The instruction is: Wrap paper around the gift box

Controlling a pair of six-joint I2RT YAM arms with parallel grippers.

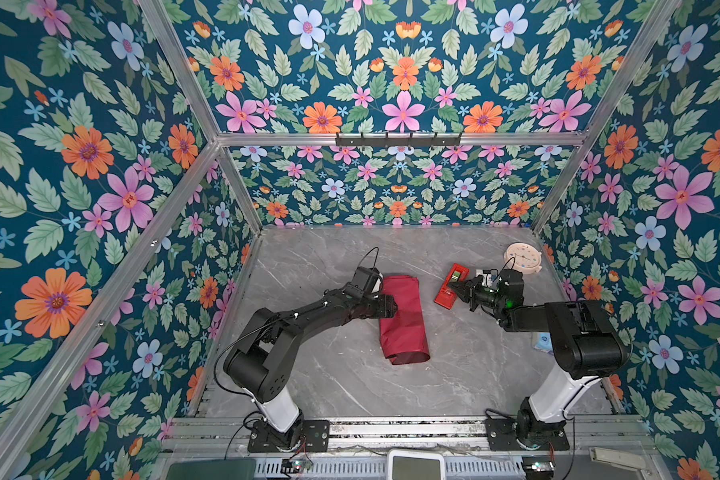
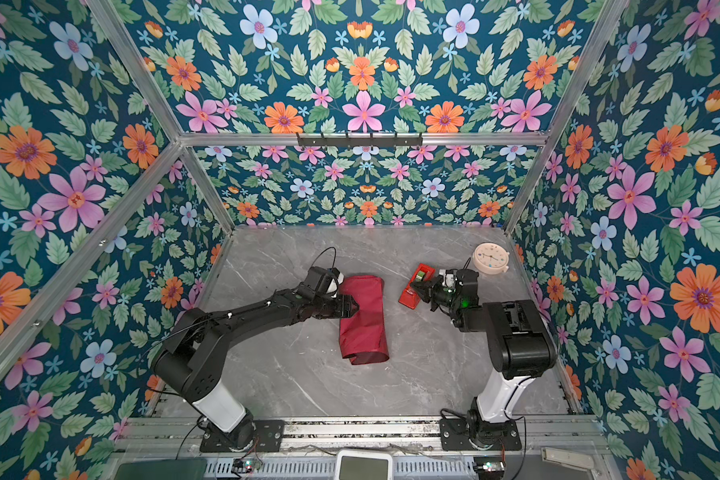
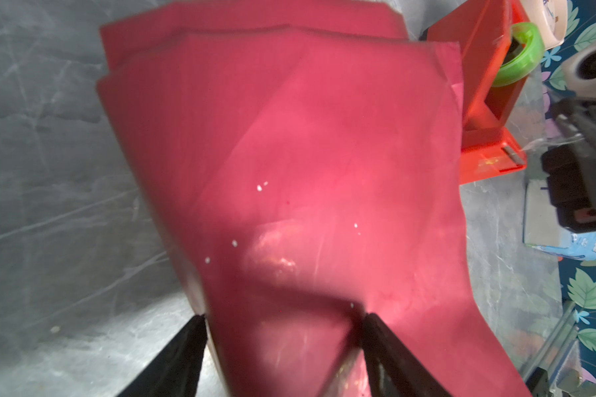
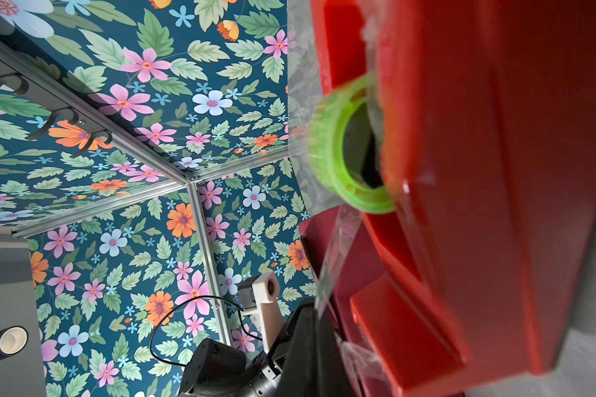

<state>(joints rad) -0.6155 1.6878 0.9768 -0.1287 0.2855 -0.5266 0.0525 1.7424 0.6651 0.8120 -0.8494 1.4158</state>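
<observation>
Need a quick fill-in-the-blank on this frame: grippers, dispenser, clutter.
1. The left gripper has its jaws closed on the bundle of ___.
2. At the tape dispenser, the right gripper is ___.
3. The tape roll in the dispenser is ___.
4. The round clock lies beyond the ___ gripper.
Missing words: paper; shut; green; right.

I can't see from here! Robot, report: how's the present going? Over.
Left gripper clamped on paper; gift box out of sight. Right gripper shut on tape at dispenser. Near paper end open. Clock well aside.
</observation>
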